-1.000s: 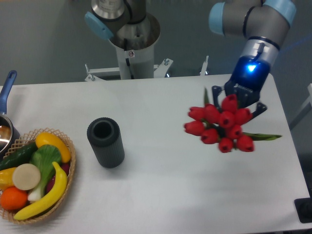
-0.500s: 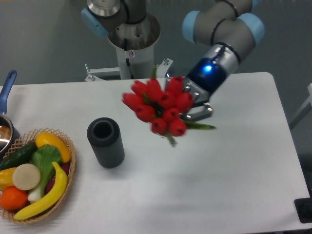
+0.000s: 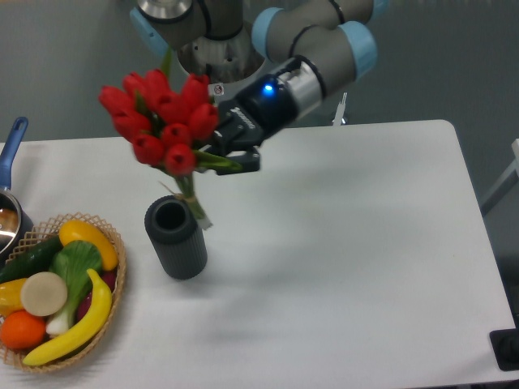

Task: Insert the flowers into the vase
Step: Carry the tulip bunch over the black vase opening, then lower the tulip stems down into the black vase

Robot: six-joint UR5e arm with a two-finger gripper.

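You're in the carry-and-align step: the gripper (image 3: 231, 144) is pinching the flowers (image 3: 160, 117) by the leaves and stems just under the buds, bunch held in the air, heads tilted up and to the left. The stem ends hang down and end just beside the right edge of the vase (image 3: 175, 237), near its rim, not inside the mouth yet as far as I can tell. The vase stands upright on the table (image 3: 349, 267), left of centre, mouth open and nothing in it that shows. Next move, as I judge it: shift the stems a little left and toward the near side so the tips sit over the round mouth, bring the bunch closer to upright, then lower straight down and only then let go. Watch the tilt; stems coming in slanted could catch the rim or push the vase over, since it looks light and tall. The bunch is wider than the mouth, so only stems should go in. Around it: a wicker basket (image 3: 113, 300) of fruit and vegetables at the near left, close to the vase but not touching, and a pot with a blue handle (image 3: 13, 142) at the far left edge. Neither is in the path.
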